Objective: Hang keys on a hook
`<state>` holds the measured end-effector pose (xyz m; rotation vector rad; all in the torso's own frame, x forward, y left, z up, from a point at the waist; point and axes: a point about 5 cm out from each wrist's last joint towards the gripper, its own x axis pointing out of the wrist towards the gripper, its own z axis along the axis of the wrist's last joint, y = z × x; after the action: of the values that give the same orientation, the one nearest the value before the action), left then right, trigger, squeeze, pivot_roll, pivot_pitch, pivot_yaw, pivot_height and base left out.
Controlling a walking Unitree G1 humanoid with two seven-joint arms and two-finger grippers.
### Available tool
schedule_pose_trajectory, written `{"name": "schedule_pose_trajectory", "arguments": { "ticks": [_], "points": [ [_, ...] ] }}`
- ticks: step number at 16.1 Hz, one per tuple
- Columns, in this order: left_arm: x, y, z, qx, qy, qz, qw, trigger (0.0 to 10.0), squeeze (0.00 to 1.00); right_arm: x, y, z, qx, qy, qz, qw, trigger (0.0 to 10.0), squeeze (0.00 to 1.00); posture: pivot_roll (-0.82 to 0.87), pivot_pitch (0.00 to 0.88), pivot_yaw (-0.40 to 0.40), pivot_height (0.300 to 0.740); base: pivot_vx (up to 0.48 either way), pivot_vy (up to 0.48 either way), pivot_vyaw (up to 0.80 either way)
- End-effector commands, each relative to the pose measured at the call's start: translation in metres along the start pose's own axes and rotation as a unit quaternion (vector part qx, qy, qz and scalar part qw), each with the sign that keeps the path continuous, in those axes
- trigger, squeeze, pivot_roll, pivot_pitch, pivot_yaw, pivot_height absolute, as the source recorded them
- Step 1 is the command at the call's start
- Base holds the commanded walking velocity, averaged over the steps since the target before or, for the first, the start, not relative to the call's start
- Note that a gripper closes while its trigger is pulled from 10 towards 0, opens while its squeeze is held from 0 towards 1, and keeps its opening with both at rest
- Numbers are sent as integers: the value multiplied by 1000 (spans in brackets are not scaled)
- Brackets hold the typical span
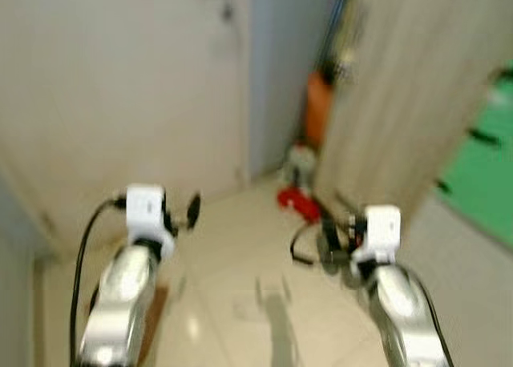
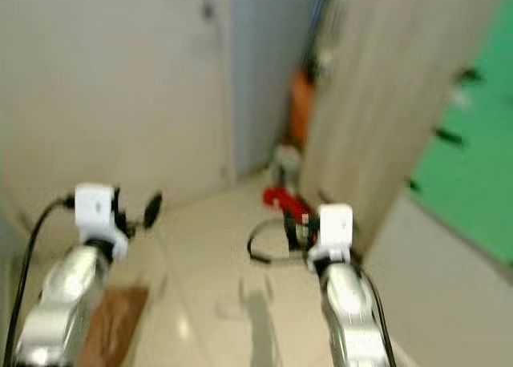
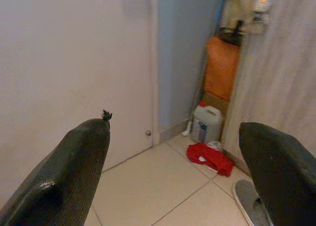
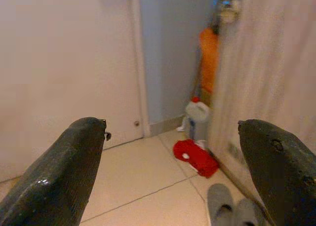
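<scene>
My left gripper (image 3: 173,127) is held up over the tiled floor and is open, with nothing between its black fingers (image 3: 74,162). My right gripper (image 4: 170,123) is raised beside it, also open and holding nothing. In the blurred left eye view, the left gripper (image 1: 183,211) sits at the lower left and the right gripper (image 1: 327,239) at the lower right. Both point toward a narrow corner between a white door (image 3: 74,63) and a pale wood-grain panel (image 1: 401,102).
In the corner ahead lie a red cloth (image 3: 211,158), a white jug (image 3: 206,123) and an orange object (image 3: 221,68). Grey slippers (image 4: 229,208) rest by the wood-grain panel. A brown mat (image 2: 112,323) is on the floor at left, and a green surface (image 1: 489,175) at right.
</scene>
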<state>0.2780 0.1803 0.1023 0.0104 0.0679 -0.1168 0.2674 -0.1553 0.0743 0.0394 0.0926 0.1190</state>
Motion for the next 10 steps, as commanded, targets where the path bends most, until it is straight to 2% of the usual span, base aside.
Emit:
{"name": "schedule_pose_trajectory", "arguments": {
  "ticks": [1, 5, 10],
  "points": [
    [5, -7, 1, 0, -2, -20, 1000, 10000, 0, -2, -10, 2, -3, -8, -22, 1000, 10000, 0, -6, 0, 55, 740, 0, 0, -738],
    [9, -10, -1, 4, -1, -38, 999, 10000, 0, -6, -17, 0, 5, -11, -39, 999, 10000, 0, -24, 0, 65, 740, 0, 0, -738],
    [12, -14, 2, 0, -13, -62, 998, 10000, 0, -9, -17, -1, 10, -10, -45, 999, 10000, 0, -34, 0, 73, 740, 0, 439, -740]
  ]
}}
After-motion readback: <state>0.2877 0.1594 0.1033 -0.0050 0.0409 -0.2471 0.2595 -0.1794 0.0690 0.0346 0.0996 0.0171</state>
